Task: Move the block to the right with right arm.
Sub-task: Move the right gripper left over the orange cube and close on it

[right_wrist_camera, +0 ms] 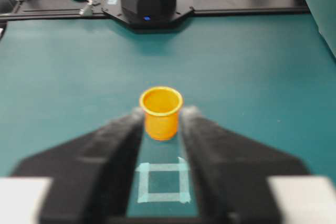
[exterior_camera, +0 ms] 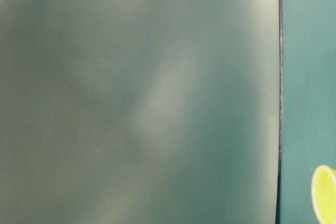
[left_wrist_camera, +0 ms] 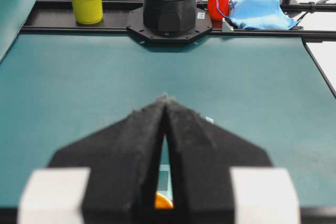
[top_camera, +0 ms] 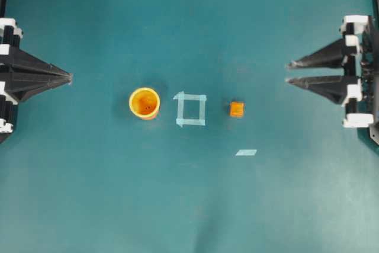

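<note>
right hand (right_wrist_camera: 160, 116) fills the bottom of its wrist view, fingers spread wide with nothing between them; through the gap show the orange cup (right_wrist_camera: 160, 112) and a tape square (right_wrist_camera: 161, 182) on the teal counter (right_wrist_camera: 262, 77). overhead, this hand (top_camera: 289, 71) sits at the right edge of the frame, tips parted and pointing toward the centre. block (top_camera: 237, 109) rests on the counter right of centre, just right of the tape square, well apart from the hand and slightly lower in the frame. small tape strip (top_camera: 246, 152) lies below it. left hand (top_camera: 70, 77) at the left edge is pinched closed, empty. table-level view is blurred and useless. judgement: block looks small, rigid, light, with plain flat faces; likely easy to tip or skid if nudged. best hold would be across two opposite side faces, centred.
</note>
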`<act>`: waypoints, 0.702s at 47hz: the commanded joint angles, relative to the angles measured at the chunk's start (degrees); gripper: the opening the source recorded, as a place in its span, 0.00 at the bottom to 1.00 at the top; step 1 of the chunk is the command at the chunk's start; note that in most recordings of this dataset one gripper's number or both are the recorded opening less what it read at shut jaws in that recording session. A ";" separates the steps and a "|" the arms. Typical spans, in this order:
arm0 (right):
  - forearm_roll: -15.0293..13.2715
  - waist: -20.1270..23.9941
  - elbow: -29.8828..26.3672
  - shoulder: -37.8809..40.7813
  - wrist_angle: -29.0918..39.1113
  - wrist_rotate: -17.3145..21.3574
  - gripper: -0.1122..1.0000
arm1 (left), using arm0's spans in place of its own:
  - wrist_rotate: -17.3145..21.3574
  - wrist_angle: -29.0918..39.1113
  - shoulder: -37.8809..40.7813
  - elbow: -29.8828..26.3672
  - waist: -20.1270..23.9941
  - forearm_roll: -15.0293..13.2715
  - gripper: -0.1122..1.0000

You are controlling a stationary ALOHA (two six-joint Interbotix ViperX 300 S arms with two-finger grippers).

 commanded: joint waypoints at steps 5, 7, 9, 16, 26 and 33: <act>0.62 -1.23 -2.99 4.22 -0.18 0.09 0.59 | -0.18 -0.26 0.26 -1.49 0.00 0.18 0.10; 0.62 -1.41 -3.34 5.36 -0.26 0.09 0.59 | -0.18 -0.26 0.26 -1.49 0.09 0.09 0.10; 0.62 -1.49 -3.69 6.50 -0.18 0.09 0.59 | -0.18 -0.26 0.26 -1.49 0.00 0.09 0.10; 0.62 -2.29 -4.83 11.60 -0.18 0.09 0.60 | -0.18 -0.26 0.35 -1.49 0.09 0.18 0.10; 0.35 -2.81 -7.65 20.21 -0.18 -0.18 0.62 | -0.18 -0.26 0.44 -1.49 0.00 0.09 0.10; 0.35 -2.81 -8.79 26.72 -0.44 -0.18 0.62 | -0.26 0.00 0.62 -1.49 0.00 0.09 0.10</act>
